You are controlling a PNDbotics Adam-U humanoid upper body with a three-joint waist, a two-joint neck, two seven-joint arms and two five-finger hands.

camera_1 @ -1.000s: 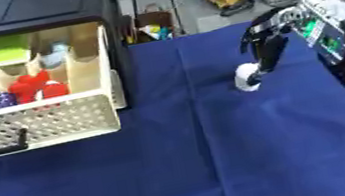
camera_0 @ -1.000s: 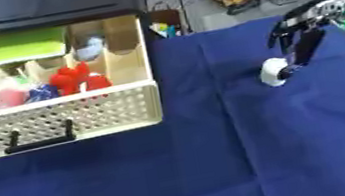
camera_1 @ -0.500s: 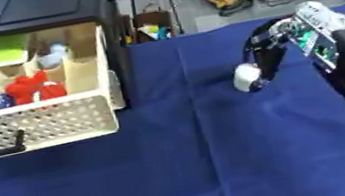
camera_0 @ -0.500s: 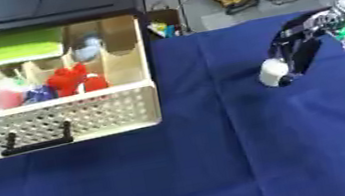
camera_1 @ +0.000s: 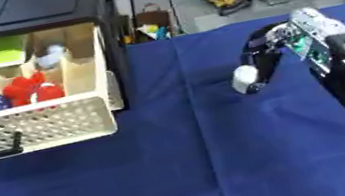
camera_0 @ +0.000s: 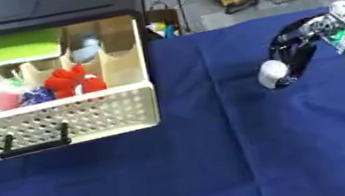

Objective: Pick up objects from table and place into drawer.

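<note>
Currently, held item: small white rounded object, above the blue-clothed counter.
Right hand: fingers curled around it.
Risk: I judge it could slip before reaching the cream perforated drawer.

Bare blue cloth between right hand and drawer; drawer compartments seemingly mostly filled.

navy cloth; cream perforated drawer; red toy; white object; black fingers.
</note>
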